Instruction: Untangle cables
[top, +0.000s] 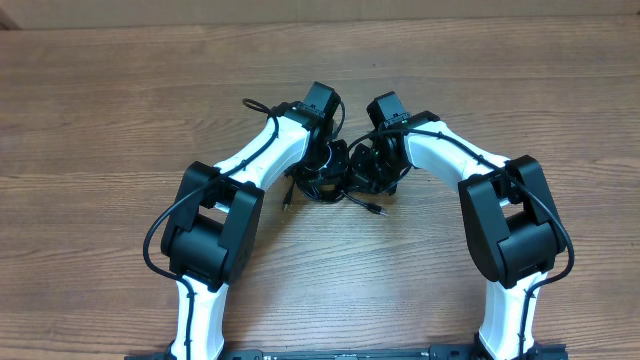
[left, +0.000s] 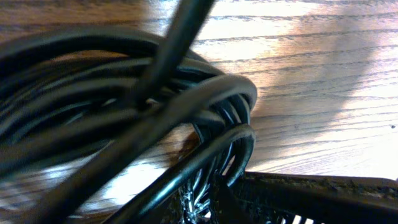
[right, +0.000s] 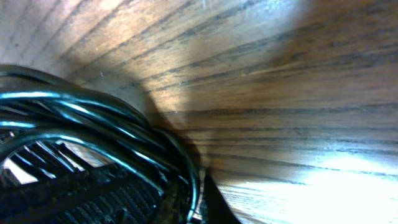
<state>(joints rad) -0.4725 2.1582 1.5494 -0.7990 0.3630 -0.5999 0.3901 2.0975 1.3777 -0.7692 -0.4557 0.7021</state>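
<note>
— Black cables (top: 345, 186) are lying bunched on the wooden table (top: 100, 120), looking soft and springy; a free plug end (top: 379, 210) seems easiest to grab.
— Right gripper (top: 374, 166) is pinching strands, fully closed. Left gripper (top: 323, 164): cannot tell.

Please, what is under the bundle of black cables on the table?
Bare wooden table shows beneath the cables and through their loops. From overhead, the robot arms cover the bundle's middle, so what lies under there is hidden.
</note>
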